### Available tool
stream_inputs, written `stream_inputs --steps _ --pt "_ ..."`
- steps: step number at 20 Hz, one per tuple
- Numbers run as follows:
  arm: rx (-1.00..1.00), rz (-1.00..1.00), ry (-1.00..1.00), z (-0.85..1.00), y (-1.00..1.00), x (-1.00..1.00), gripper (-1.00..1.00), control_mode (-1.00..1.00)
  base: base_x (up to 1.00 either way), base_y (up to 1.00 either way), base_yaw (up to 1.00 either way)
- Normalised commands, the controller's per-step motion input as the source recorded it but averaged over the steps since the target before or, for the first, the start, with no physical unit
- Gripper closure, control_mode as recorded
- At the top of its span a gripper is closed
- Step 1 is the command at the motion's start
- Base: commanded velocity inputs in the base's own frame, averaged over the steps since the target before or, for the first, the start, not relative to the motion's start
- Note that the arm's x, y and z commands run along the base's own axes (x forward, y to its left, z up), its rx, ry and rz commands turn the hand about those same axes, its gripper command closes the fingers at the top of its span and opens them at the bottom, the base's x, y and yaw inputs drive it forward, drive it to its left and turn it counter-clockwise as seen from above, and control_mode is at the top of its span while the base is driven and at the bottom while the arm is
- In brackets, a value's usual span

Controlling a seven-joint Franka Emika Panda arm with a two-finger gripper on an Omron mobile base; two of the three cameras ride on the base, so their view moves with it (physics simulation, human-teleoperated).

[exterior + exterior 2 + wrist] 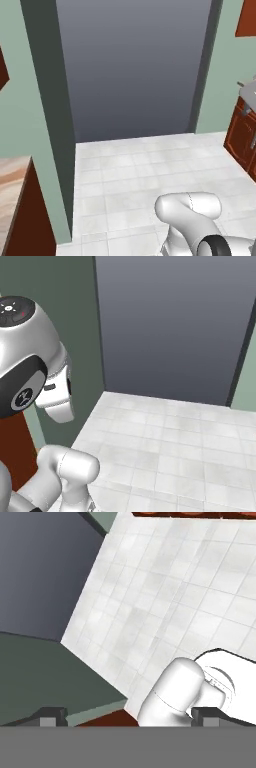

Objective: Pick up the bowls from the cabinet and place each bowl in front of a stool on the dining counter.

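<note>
In the hand view my gripper [131,717] is open, its two dark fingertips [52,716] far apart at the bottom with nothing between them. It looks down at white floor tiles. The bowls and the stool are out of view. A corner of a reddish-brown wall cabinet [246,17] shows at the upper right of the left base view, too little to see inside. A beige-and-brown marble top on a red-brown base [12,182] lies at the lower left; I cannot tell whether it is the dining counter.
A tall dark grey panel [132,70] set between green walls [30,120] stands straight ahead. White tiled floor [150,165] spreads in front of it. Reddish-brown drawer cabinets with silver handles [242,135] line the right edge.
</note>
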Motion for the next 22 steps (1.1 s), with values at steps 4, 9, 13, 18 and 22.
stream_inputs --steps 4,9,13,18,22 --pt "0.0 0.0 0.0 0.0 0.0 0.0 -1.0 1.0 1.0 0.0 0.0" --pt "0.0 0.0 0.0 0.0 0.0 0.0 -1.0 1.0 1.0 0.0 0.0" --pt "0.0 0.0 0.0 0.0 0.0 0.0 -1.0 1.0 1.0 -0.02 -0.09" --pt "0.0 0.0 0.0 0.0 0.0 0.0 -1.0 1.0 0.95 0.0 -0.54" --pt "0.0 0.0 0.0 0.0 0.0 0.0 -1.0 1.0 0.94 0.07 -0.59"
